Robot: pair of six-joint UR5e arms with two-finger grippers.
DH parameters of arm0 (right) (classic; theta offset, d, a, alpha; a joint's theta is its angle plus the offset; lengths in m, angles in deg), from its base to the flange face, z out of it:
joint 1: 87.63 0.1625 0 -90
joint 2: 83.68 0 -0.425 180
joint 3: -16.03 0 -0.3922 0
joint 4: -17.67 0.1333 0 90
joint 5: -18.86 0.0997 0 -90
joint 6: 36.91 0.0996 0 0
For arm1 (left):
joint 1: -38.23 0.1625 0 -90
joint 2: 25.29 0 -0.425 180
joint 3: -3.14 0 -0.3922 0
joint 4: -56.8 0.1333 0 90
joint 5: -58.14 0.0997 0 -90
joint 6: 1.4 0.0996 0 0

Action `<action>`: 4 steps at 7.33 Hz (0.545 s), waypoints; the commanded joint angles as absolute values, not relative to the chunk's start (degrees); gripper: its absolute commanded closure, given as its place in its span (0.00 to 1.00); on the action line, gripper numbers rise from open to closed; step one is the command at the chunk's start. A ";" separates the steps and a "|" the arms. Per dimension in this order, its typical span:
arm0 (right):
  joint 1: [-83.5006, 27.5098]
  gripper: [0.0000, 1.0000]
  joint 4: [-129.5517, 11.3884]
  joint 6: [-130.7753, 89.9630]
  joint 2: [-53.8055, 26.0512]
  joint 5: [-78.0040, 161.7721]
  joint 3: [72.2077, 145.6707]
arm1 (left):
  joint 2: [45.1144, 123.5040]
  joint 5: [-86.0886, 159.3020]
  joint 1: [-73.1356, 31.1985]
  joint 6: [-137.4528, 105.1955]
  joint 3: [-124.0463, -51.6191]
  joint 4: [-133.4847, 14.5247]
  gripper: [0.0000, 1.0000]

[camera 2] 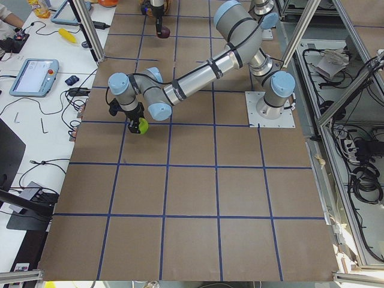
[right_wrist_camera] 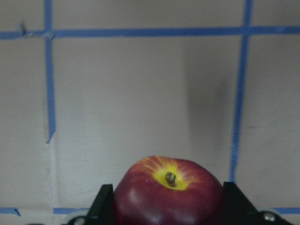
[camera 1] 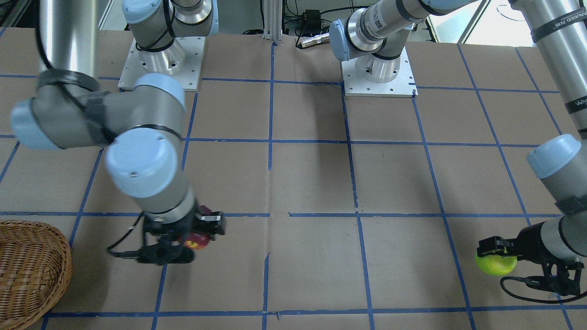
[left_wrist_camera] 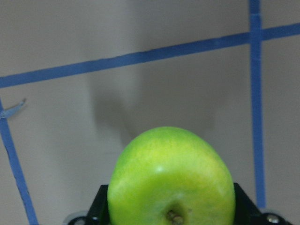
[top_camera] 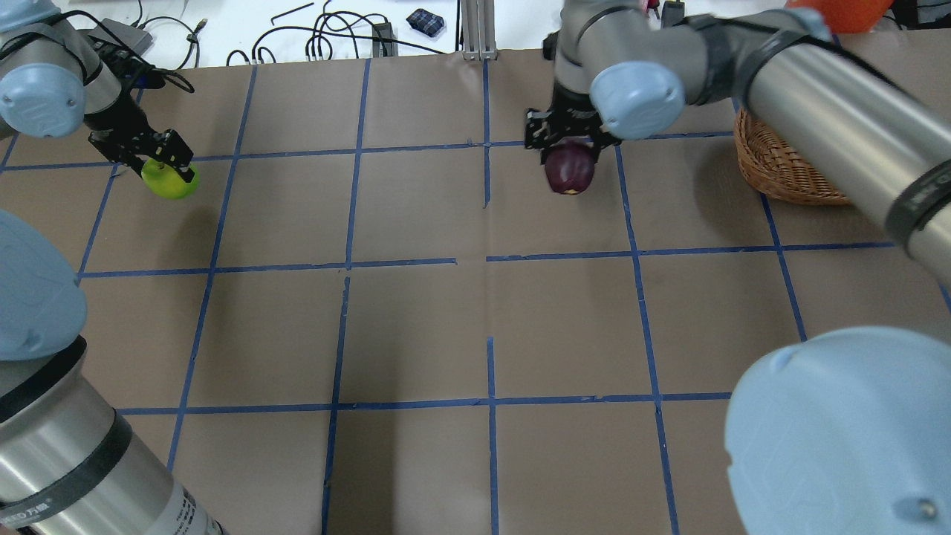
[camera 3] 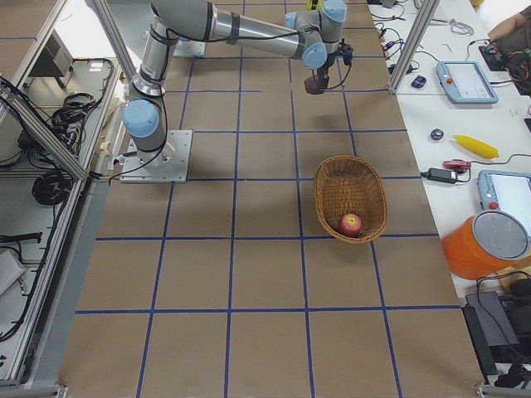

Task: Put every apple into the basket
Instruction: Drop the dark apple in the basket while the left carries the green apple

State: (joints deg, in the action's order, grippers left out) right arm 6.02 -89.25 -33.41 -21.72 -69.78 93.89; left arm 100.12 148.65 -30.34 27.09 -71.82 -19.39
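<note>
right claw (top_camera: pixel 569 146) grips maroon apple (top_camera: pixel 570 169), left claw (top_camera: pixel 169 162) green apple (top_camera: pixel 172 182); clear the basket (top_camera: pixel 780 177) rim, release low inside.

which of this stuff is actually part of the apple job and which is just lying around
Part of the job: green apple in the left tool; dark red apple in the right tool; red apple already in the basket.
Just lying about: yellow banana-shaped item, orange tub, control tablet, cables.
</note>
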 commanded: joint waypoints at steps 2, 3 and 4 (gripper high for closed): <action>-12.97 1.00 -84.54 -56.37 -21.63 -72.96 87.67 | 92.25 143.59 -38.21 9.48 -81.12 -21.60 0.89; -15.44 1.00 -85.68 -60.86 -22.85 -75.42 88.10 | 90.83 140.87 -44.24 -0.94 -82.72 -18.99 0.89; -18.17 1.00 -87.78 -64.38 -24.87 -76.92 88.28 | 91.43 141.11 -50.57 -10.88 -83.08 -13.57 0.89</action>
